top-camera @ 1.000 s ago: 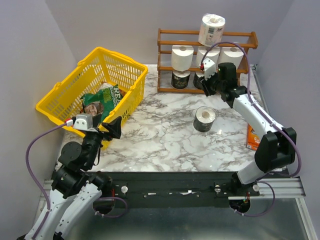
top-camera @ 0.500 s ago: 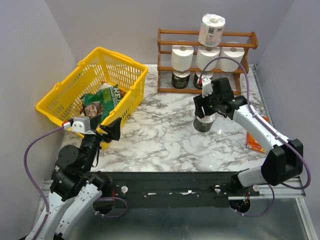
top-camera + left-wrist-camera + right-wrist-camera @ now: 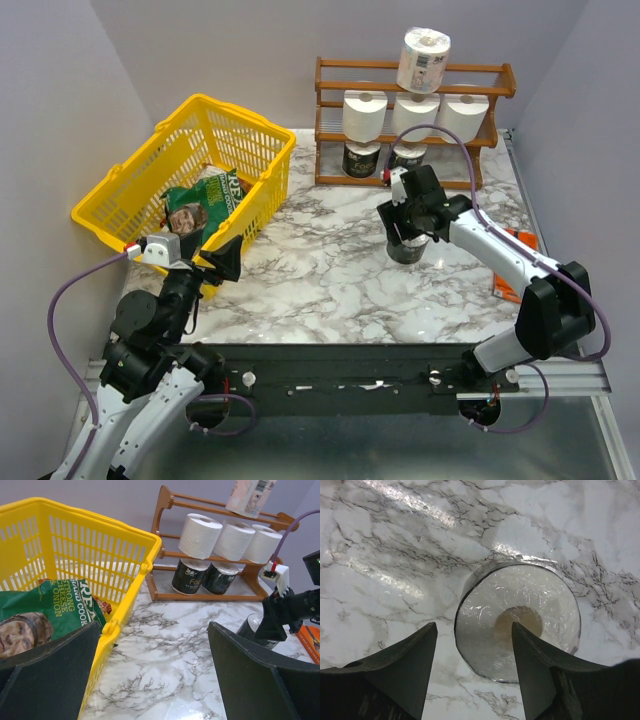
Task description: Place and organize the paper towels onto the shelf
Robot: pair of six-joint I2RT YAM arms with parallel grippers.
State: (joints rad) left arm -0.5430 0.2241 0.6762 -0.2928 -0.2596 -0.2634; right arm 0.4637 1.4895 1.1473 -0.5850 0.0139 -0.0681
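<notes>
A dark-wrapped paper towel roll (image 3: 408, 248) (image 3: 520, 620) stands on end on the marble table, its cardboard core showing under clear film. My right gripper (image 3: 405, 222) (image 3: 474, 625) hovers open just above it, one finger over the roll's top and the other over the table beside it. The brown wooden shelf (image 3: 321, 120) (image 3: 160, 530) holds three white rolls (image 3: 415, 112) on its middle tier, two dark rolls (image 3: 361, 158) below, and a printed white roll (image 3: 424, 58) on top. My left gripper (image 3: 222, 258) (image 3: 154, 630) is open and empty beside the basket.
A yellow plastic basket (image 3: 250, 130) (image 3: 145, 567) with a green snack bag (image 3: 203, 203) sits at the left. An orange box (image 3: 510, 270) lies at the table's right edge. Grey walls close in on three sides.
My right arm has pulled back from the shelf's lower tier to above the dark roll on the table, and its jaws have widened. The left arm has barely shifted.
</notes>
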